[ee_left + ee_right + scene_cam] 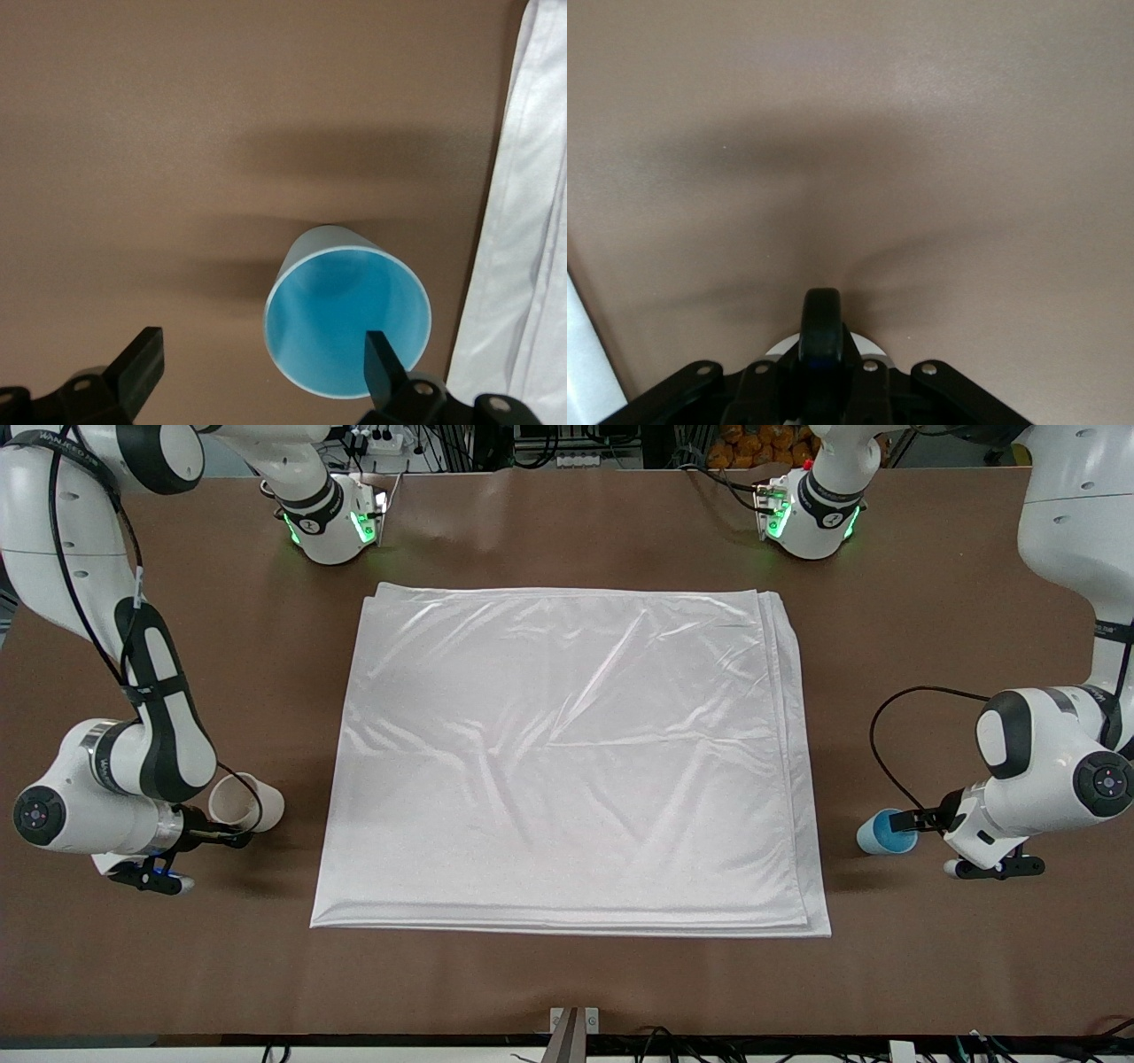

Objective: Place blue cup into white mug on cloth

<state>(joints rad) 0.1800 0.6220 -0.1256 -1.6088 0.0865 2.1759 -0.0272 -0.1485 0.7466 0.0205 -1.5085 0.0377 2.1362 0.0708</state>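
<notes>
- Left wrist view: I see my left gripper spread wide, one finger inside the blue cup, beside the cloth.
- My right gripper clamps the mug's rim.

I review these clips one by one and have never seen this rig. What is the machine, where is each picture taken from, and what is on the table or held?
These are two robot arms, each ending in a two-finger gripper. The wide picture looks down from a camera facing them; the other two come from cameras on each arm's wrist. On the brown table lies a large folded white cloth. Toward the left arm's end, beside the cloth, is the blue cup; the left gripper is open, one finger over the cup's mouth, holding nothing. Toward the right arm's end, the right gripper appears shut on the rim of the white mug, which is tilted.
</notes>
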